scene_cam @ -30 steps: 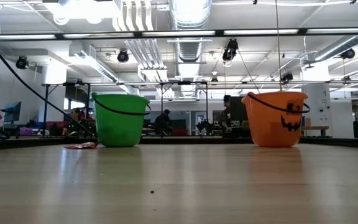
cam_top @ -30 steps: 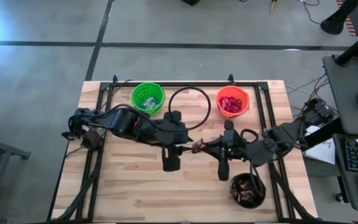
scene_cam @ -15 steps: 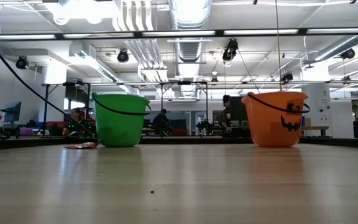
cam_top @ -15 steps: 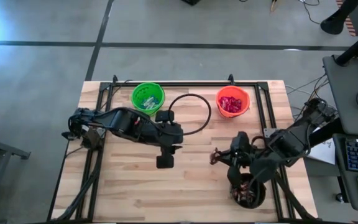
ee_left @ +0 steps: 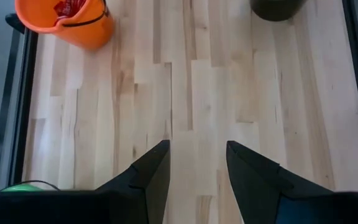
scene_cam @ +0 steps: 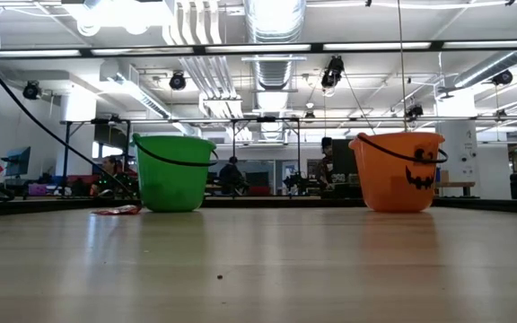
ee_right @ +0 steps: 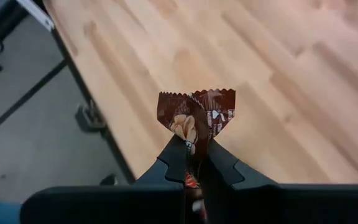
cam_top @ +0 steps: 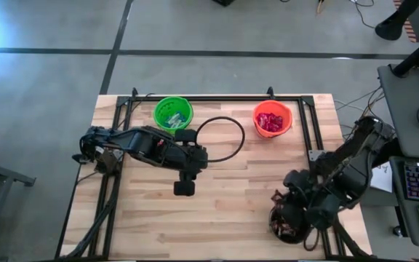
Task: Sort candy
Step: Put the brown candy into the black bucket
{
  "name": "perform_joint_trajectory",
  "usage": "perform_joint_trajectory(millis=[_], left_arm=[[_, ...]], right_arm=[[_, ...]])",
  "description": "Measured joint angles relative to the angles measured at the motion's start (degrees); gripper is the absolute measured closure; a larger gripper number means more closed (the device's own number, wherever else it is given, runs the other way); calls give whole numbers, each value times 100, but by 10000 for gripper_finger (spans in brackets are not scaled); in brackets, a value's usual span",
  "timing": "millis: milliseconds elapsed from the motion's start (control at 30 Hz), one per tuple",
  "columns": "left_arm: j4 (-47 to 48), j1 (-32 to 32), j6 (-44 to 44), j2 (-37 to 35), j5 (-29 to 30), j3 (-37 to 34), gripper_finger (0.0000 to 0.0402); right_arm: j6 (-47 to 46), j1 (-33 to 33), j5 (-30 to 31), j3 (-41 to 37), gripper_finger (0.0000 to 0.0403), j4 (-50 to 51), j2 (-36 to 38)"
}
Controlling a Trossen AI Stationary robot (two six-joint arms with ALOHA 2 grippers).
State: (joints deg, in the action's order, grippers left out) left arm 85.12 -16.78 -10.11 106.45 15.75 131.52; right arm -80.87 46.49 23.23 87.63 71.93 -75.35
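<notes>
My right gripper (ee_right: 194,152) is shut on a dark brown candy (ee_right: 196,115) with a zigzag-cut wrapper end. In the high view this gripper (cam_top: 281,199) hangs over the table's near right part, right beside the black bucket (cam_top: 290,225), which holds more brown candies. My left gripper (ee_left: 197,149) is open and holds nothing. It hangs tipped downward over the bare middle of the table (cam_top: 183,188). The green bucket (cam_top: 173,114) and the orange bucket (cam_top: 272,119) stand on their bases at the far side, with candies inside. My right gripper pinches the brown candy between its two fingers (ee_right: 178,155), across the wrapper below its zigzag end (ee_right: 194,98), which sticks out past the fingertips. The fingers slant downward. The candy is lifted clear of the table.
A black cable loop (cam_top: 224,138) hangs from my left arm, above the table. Black frame rails (cam_top: 308,138) run along the table's sides and far edge. The low view shows the green bucket (scene_cam: 173,172) and the orange bucket (scene_cam: 398,170), and a small red-wrapped candy on the table just left of the green bucket.
My right gripper has carried the brown candy from the table's middle toward the near right corner, up to the black bucket, rolling and tipping downward on the way. My left gripper has drifted a little toward the table's left edge and tipped downward.
</notes>
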Motion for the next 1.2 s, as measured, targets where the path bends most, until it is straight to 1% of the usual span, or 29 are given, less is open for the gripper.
perform_joint_trajectory(millis=[233,333,433,533,833,1000,1100,1200], left_arm=[[15,0,11,0,-2,0,262],[26,0,13,0,-2,0,262],[27,0,14,-2,-2,0,262],[26,0,31,-2,-2,0,262],[26,-2,42,-4,-7,0,262],[26,-2,42,-5,-22,0,262],[32,-2,42,-7,-24,0,262],[92,-2,63,-6,-24,0,262]], right_arm=[[-768,411,-627,-4,391,24,-39],[-1077,568,-1051,-4,391,49,-99],[-1373,690,-1377,-5,391,217,-194],[-1541,751,-1569,-8,390,383,-297],[-1711,752,-1638,-10,390,431,-528],[-1569,751,-1785,-10,386,436,-644],[-1449,749,-1919,-10,367,434,-669],[-1411,751,-1913,-10,336,458,-694]])
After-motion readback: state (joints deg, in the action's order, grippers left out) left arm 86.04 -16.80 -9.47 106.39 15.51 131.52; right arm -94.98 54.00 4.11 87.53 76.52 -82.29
